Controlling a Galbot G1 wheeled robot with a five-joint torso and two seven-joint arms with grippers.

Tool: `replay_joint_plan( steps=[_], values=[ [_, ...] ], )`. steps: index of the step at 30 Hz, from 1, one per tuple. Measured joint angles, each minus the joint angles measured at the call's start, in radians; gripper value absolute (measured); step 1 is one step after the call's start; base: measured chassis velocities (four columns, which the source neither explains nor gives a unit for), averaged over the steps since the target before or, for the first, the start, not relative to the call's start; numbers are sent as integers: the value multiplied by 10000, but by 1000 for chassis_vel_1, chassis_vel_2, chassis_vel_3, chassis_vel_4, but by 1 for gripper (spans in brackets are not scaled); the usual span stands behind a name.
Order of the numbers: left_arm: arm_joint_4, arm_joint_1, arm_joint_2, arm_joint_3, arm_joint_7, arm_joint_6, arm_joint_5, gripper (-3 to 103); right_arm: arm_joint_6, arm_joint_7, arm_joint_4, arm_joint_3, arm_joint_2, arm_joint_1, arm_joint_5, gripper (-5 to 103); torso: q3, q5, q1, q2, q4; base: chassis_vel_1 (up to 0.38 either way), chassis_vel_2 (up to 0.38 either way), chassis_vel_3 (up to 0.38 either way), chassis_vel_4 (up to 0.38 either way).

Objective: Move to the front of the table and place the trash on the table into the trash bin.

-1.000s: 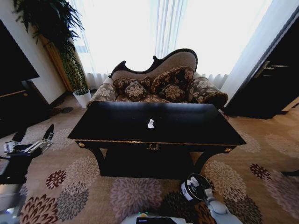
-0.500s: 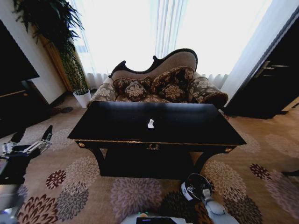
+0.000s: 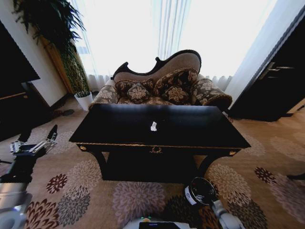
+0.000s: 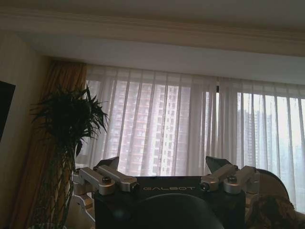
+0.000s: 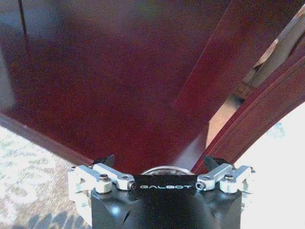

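Note:
The glossy black table (image 3: 200, 129) with gold edge trim stands straight ahead. One white paper wad of trash (image 3: 153, 126) lies near the middle of its top. On the carpet by the table's near right leg is the black trash bin (image 3: 201, 192) with a white label. My right arm (image 3: 224, 217) comes up from below right beside it. In the right wrist view my right gripper (image 5: 159, 160) is open, facing the table's dark underside. My left gripper (image 3: 38, 135) hovers open over the carpet, left of the table. In the left wrist view the left gripper (image 4: 162, 162) faces the curtained window.
A patterned sofa (image 3: 162, 88) stands behind the table under bright curtained windows. A tall plant (image 3: 71, 62) in a white pot is at the back left. A dark TV cabinet (image 3: 16, 107) is on the left and a dark door (image 3: 281, 81) on the right. Floral carpet (image 3: 138, 198) lies in front.
My left arm has barely moved. My right arm has risen a little by the trash bin. The table and the paper wad have not moved.

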Motion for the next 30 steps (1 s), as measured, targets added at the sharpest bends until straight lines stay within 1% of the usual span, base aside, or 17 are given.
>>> replay_joint_plan(
  steps=[3,7,8,10,11,12,13,16,18,20,21,23,24,25,26,28,30],
  values=[
    [56,-21,17,1,0,-12,-25,100,207,-170,408,441,0,-291,-9,100,0,-7,0,0,1,0,0,0,0],
    [96,-19,25,1,0,-43,-32,100,378,-221,811,839,9,-610,309,100,-1,-5,0,0,-1,0,0,0,0],
    [96,-3,27,-7,0,-53,-39,100,283,-163,1135,990,51,-812,750,100,0,-7,0,0,0,0,0,0,0],
    [77,32,43,-36,-48,-51,-49,100,-438,206,1853,1135,250,-1202,1803,100,0,-3,0,0,1,0,0,0,0],
    [73,38,51,-43,-53,-50,-50,100,-633,286,2046,1195,328,-1309,2092,100,0,-2,0,0,1,0,0,0,0],
    [73,38,51,-43,-53,-50,-50,100,-633,286,2046,1195,328,-1309,2092,100,0,-2,0,0,1,0,0,0,0],
    [72,44,65,-55,-63,-43,-50,100,-939,405,2409,1379,510,-1531,2539,100,0,-3,0,0,0,0,0,0,0],
    [89,-5,67,-55,-70,-35,-50,100,-1100,454,2895,1904,783,-1899,2789,100,-1,-7,0,0,0,0,0,0,0],
    [90,-14,59,-49,-70,-34,-50,100,-1124,455,2977,1992,814,-1964,2848,100,-1,-6,-1,0,0,0,0,0,0],
    [93,-41,2,2,-70,-33,-33,100,-1236,459,3357,2358,884,-2224,3287,100,-1,-3,0,0,-2,0,0,0,0],
    [93,-41,2,2,-70,-33,-33,100,-1236,459,3357,2358,884,-2224,3287,100,-1,-3,0,0,-2,0,0,0,0],
    [102,-71,-36,31,-70,-32,-16,100,-1498,557,3860,2666,840,-2334,4032,100,0,-4,0,0,-1,0,0,0,0],
    [102,-85,-34,32,-70,-33,-16,100,-1783,717,4227,2784,810,-2332,4494,100,0,-6,0,0,0,0,0,0,0],
    [102,-85,-34,32,-70,-33,-16,100,-1783,717,4227,2784,810,-2332,4494,100,0,-6,0,0,0,0,0,0,0],
    [104,-97,-12,31,-70,-33,-21,100,-2131,905,4597,2883,786,-2315,4890,100,0,-5,0,0,1,0,0,0,0],
    [126,-124,34,25,-70,-29,-33,100,-2520,1113,5059,3060,736,-2268,5266,100,0,-4,0,0,2,0,0,0,0],
    [146,-137,51,22,-70,-25,-37,100,-2608,1161,5248,3159,702,-2271,5366,100,0,-5,0,-1,2,0,0,0,0]
  ],
)
